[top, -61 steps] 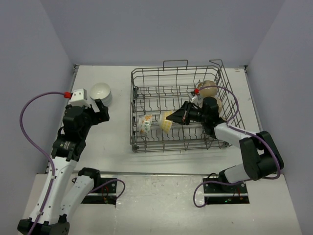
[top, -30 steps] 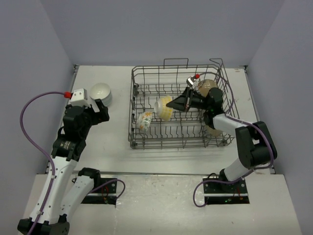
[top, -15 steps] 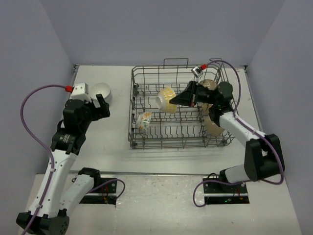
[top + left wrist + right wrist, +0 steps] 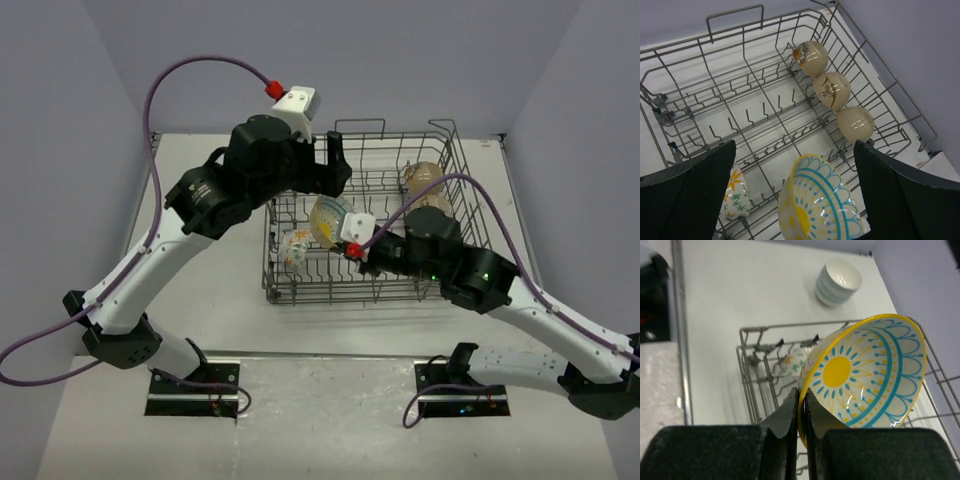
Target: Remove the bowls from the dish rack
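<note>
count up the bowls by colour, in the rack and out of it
beige bowls: 3
white bowls: 3, stacked, rims hard to separate
yellow and blue bowl: 1
orange flowered bowl: 1
total: 8

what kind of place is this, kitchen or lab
Probably a robot lab cell, not a kitchen: plain walls around a white table, a dish rack on it, two arms bolted at its edge.

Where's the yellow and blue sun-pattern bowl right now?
In the top view the sun-pattern bowl hangs over the left half of the dish rack, its rim pinched by the right end effector, near the orange-flowered bowl.
</note>
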You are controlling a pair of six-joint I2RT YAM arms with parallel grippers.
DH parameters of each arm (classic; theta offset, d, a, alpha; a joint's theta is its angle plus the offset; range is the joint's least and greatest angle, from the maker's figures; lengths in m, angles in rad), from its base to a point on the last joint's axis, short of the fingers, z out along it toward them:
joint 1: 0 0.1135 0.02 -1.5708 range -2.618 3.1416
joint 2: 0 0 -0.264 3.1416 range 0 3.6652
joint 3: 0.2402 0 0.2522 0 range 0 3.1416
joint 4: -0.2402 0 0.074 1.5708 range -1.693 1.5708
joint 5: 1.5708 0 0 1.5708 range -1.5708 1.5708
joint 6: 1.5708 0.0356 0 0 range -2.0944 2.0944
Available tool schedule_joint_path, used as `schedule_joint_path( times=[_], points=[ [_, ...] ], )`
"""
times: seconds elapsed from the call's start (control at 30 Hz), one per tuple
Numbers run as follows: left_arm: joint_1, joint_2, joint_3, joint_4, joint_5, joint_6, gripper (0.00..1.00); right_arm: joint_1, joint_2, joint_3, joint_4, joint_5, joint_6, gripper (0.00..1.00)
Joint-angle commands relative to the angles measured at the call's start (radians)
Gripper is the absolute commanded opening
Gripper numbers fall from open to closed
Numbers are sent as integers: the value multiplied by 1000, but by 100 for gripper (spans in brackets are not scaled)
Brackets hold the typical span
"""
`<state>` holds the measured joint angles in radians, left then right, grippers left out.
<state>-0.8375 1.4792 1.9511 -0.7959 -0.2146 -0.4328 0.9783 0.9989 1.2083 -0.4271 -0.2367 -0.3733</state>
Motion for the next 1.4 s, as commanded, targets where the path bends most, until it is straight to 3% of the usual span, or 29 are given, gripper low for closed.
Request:
schedule_joint_path(
  times=[0.0,0.17,0.3,0.5,0.6,0.63,0.7,0.73,0.9,0.93,0.97,1.0,1.13,1.3,1.37],
  points=[
    [-47,-19,74,-105,-123,-41,100,89,59,46,-142,319,-214,0],
    [-141,12,5,-147,-210,-64,100,143,98,69,-112,485,-230,0],
    [-144,-16,-119,-164,-291,-87,98,152,64,40,-64,458,-234,0],
    [-143,-49,-221,-120,-250,-89,85,161,18,0,17,474,-242,0],
    [-143,-39,-218,-130,-258,-86,60,165,14,-9,57,499,-245,0],
    [-143,-36,-213,-134,-259,-86,40,166,14,-9,59,516,-246,0],
    [-141,-27,-202,-147,-276,-87,22,168,23,-4,62,525,-245,0],
    [-141,-25,-199,-152,-287,-93,1,169,24,-3,62,527,-242,0],
    [-137,-36,-198,-187,-386,-121,0,169,41,-15,118,556,-237,1],
    [-129,-45,-201,-195,-408,-139,0,168,43,-18,135,563,-221,18],
    [-117,-52,-204,-209,-446,-150,0,169,46,-27,152,592,-211,46],
    [-70,-66,-234,-209,-460,-159,0,169,47,-36,207,620,-202,98],
    [161,-254,-435,-145,-451,-191,0,149,23,-46,225,712,-106,99],
    [499,-497,-756,0,-349,-187,0,57,-74,-93,225,669,55,99],
    [584,-557,-897,50,-266,-188,0,11,-118,-118,225,645,124,99]
  ],
)
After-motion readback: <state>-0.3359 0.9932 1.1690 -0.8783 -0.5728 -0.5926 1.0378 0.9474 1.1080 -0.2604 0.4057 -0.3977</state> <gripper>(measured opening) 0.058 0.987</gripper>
